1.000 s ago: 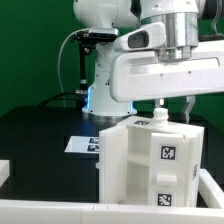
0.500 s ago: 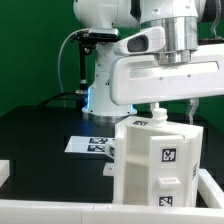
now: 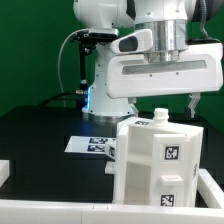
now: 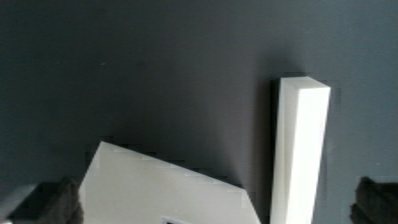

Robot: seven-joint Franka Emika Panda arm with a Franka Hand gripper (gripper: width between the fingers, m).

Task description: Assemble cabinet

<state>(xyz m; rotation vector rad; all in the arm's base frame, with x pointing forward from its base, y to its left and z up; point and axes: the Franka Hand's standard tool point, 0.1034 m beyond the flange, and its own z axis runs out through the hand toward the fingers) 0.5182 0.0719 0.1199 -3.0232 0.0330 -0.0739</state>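
Note:
The cabinet point(image 3: 160, 160) is a tall white box with black-and-white tags on its front face. It stands upright on the black table at the exterior view's right. A small white knob point(image 3: 160, 117) sticks up from its top. My gripper point(image 3: 172, 110) hangs just above the cabinet top, open and holding nothing. One grey finger point(image 3: 192, 103) shows by the cabinet's far right corner. In the wrist view the gripper point(image 4: 210, 200) has its fingertips point(image 4: 43, 200) far apart, with a white corner of the cabinet point(image 4: 160, 185) below between them.
The marker board point(image 3: 92, 144) lies flat on the table left of the cabinet. A white rail point(image 3: 60, 212) runs along the table's front edge, and another point(image 3: 211, 186) along the right. A white bar point(image 4: 299, 150) crosses the wrist view. The robot base point(image 3: 100, 70) stands behind.
The cabinet's open left side no longer shows and its left edge sits further right. The hand has moved sideways above it.

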